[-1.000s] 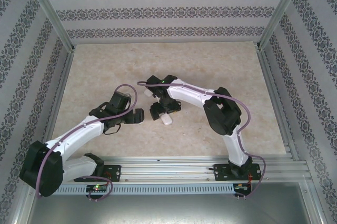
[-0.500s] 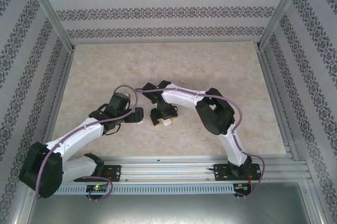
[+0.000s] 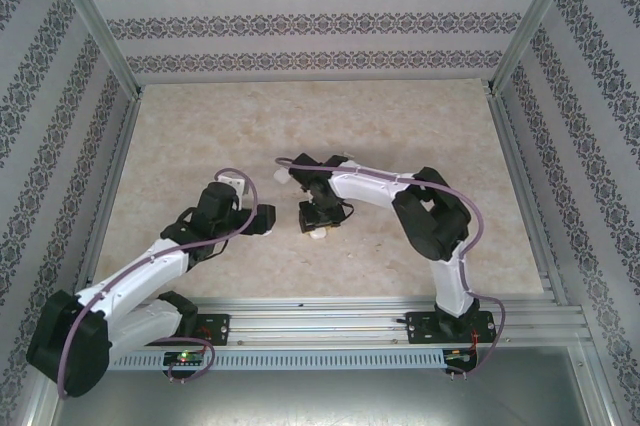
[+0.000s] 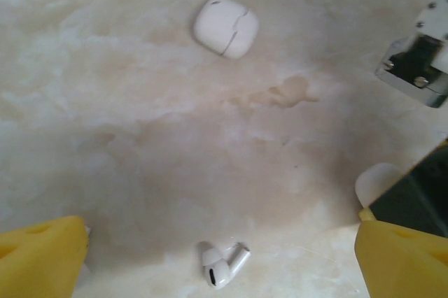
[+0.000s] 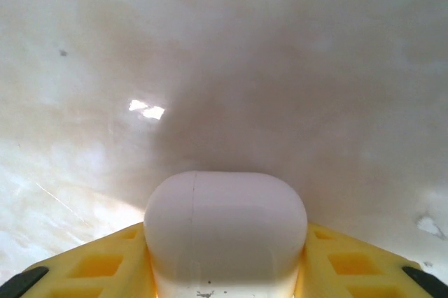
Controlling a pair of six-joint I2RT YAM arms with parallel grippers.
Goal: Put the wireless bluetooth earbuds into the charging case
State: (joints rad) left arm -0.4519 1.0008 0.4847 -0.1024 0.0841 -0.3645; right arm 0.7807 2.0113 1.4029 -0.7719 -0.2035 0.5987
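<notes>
While both arms reach over the marble worktop (image 3: pixel 400 136), right hand (image 3: pixel 318 218) is clamped on a white case (image 5: pixel 225 228), left hand (image 3: pixel 258 218) spread wide. Second case (image 4: pixel 225 27) lies closed, well apart. Earbuds (image 4: pixel 222 264) lie together on worktop between left fingers (image 4: pixel 42 256).

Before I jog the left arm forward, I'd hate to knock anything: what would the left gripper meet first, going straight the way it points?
Most likely the white earbuds lying on the table just ahead of the open left gripper; the far white case sits beyond them. Depth is hard to judge.
</notes>
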